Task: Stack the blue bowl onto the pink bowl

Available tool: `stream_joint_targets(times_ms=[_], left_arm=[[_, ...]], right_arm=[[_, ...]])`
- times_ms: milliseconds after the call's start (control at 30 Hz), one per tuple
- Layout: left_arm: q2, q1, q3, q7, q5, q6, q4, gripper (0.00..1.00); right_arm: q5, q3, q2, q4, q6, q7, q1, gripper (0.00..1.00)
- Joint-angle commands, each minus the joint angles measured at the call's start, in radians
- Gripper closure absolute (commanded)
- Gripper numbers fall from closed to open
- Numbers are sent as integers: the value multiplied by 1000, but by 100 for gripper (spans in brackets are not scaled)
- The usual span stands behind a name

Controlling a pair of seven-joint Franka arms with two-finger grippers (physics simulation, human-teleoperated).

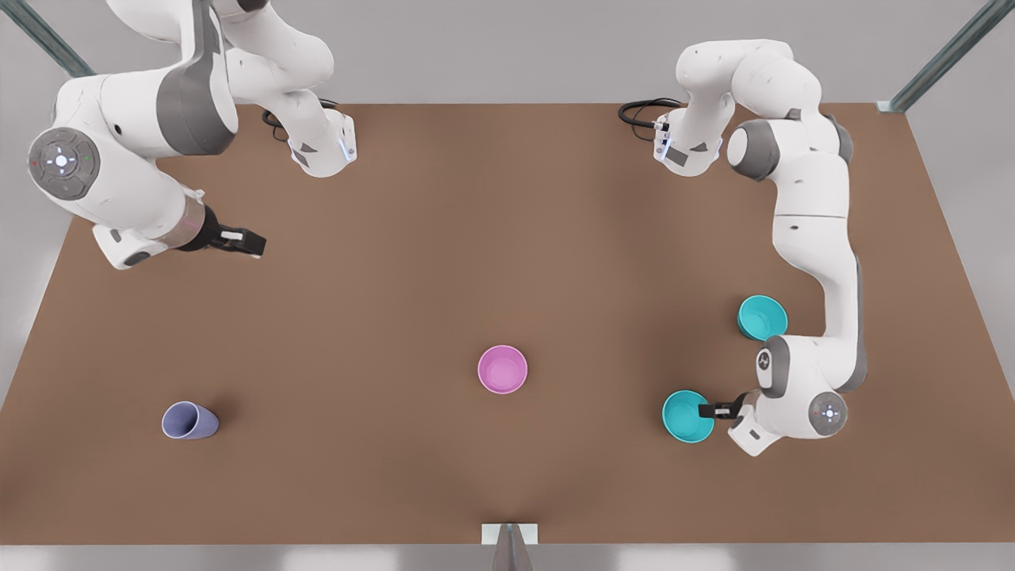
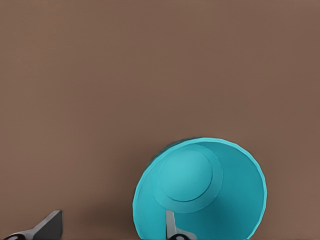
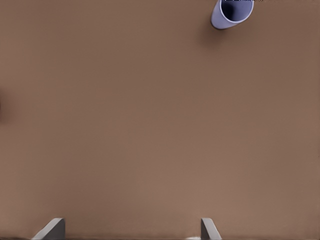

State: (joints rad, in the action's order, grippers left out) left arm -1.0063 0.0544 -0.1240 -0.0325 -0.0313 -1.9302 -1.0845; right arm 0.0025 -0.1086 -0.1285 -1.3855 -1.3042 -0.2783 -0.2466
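Two turquoise bowls stand on the brown table (image 1: 444,238) at the front view's right. The left gripper (image 1: 708,411) is at the rim of the nearer one, the blue bowl (image 1: 683,418); in the left wrist view one finger (image 2: 171,225) is inside the bowl and the other (image 2: 47,227) is outside, so the fingers are spread wide across the rim and do not squeeze it. The other turquoise bowl (image 1: 762,317) stands farther back, beside the same arm. The pink bowl (image 1: 503,369) sits upright near the middle of the table, well apart from the blue bowl. The right gripper (image 1: 247,241) waits above the table at the front view's left, its fingers apart and holding nothing. A lavender cup (image 1: 189,420) stands upright at the left.
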Motion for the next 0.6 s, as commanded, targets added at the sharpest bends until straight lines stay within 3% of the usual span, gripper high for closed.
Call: stream_joint_targets(times_ms=[0, 133, 200, 233, 300, 567], left_arm=[[0, -1, 0, 0, -18, -79, -14, 0], [-15, -2, 0, 3, -36, -81, -29, 0], [-17, -8, 0, -30, -39, -81, -29, 50], [-17, -14, -3, -43, -39, -81, -29, 63], [-15, -16, -3, -41, -42, -81, -29, 79], [17, -21, -11, -99, -179, -62, -29, 79]], right_arm=[[-49, 13, 10, -10, 13, 340, 32, 0], [-49, 26, 41, -56, -15, 338, 47, 0], [-52, 24, 29, -52, -17, 338, 46, 0], [-52, 20, 20, -55, -29, 338, 46, 0], [-52, 18, 18, -55, -30, 338, 49, 0], [-50, 18, 18, -55, -24, 338, 49, 0]])
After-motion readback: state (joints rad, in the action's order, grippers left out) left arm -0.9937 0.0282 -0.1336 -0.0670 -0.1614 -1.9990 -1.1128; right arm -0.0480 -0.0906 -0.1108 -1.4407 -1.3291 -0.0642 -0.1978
